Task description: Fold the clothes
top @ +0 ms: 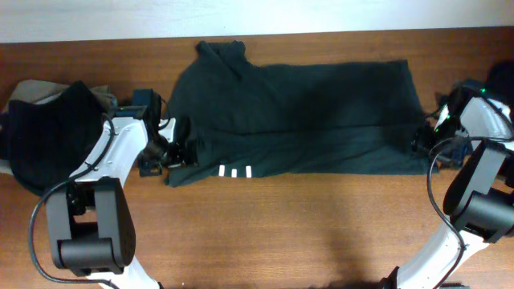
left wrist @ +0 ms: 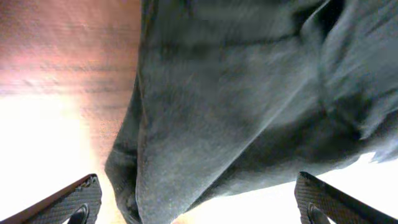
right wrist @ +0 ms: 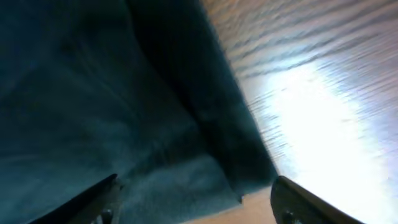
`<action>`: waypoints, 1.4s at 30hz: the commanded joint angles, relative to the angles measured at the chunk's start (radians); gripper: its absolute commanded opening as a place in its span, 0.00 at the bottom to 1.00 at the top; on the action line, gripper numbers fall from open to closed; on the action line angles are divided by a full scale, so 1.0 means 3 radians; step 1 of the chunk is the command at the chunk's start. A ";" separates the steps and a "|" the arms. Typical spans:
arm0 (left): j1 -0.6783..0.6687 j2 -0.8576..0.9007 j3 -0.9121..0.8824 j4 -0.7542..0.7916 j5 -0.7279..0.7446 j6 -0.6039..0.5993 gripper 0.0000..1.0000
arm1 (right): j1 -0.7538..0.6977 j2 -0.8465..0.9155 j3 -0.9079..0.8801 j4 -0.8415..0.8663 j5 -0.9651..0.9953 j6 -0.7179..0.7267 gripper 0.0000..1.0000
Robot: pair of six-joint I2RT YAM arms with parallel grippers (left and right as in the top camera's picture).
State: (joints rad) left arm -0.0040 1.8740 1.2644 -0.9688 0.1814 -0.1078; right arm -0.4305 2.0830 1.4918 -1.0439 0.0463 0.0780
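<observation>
Overhead evenly lit, sharp. Both wrist views blurred; strong glare washes out the worktop there.

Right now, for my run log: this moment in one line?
shirt: spread on table | left pincer: open at edge | right pincer: open at corner

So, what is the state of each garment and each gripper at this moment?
Dark-green fabric T-shirt: spread across the brown wooden table, folding unfinished.
Black fabric garment pile: crumpled, at the table's left end.
Left gripper: jaws open, shirt edge between them.
Right gripper: jaws open, shirt corner between them.
</observation>
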 commanded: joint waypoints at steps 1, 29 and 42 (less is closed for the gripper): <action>0.0001 0.0031 -0.0277 0.0187 -0.0033 -0.0039 0.79 | 0.0015 0.0017 -0.0099 0.0070 -0.0107 0.0018 0.73; 0.0003 -0.0070 -0.0622 -0.0720 -0.0334 -0.0039 0.00 | -0.0161 -0.0015 -0.0186 -0.0842 0.0697 0.0734 0.04; 0.0003 -0.0839 -0.0173 -0.0565 -0.0305 -0.0011 0.99 | -0.0159 -0.0313 0.0422 -0.0951 0.0314 0.0474 0.99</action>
State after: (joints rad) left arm -0.0032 1.6455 1.1065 -1.1664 0.0917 -0.1173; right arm -0.4782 2.0338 1.5185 -1.3132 0.2001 0.2699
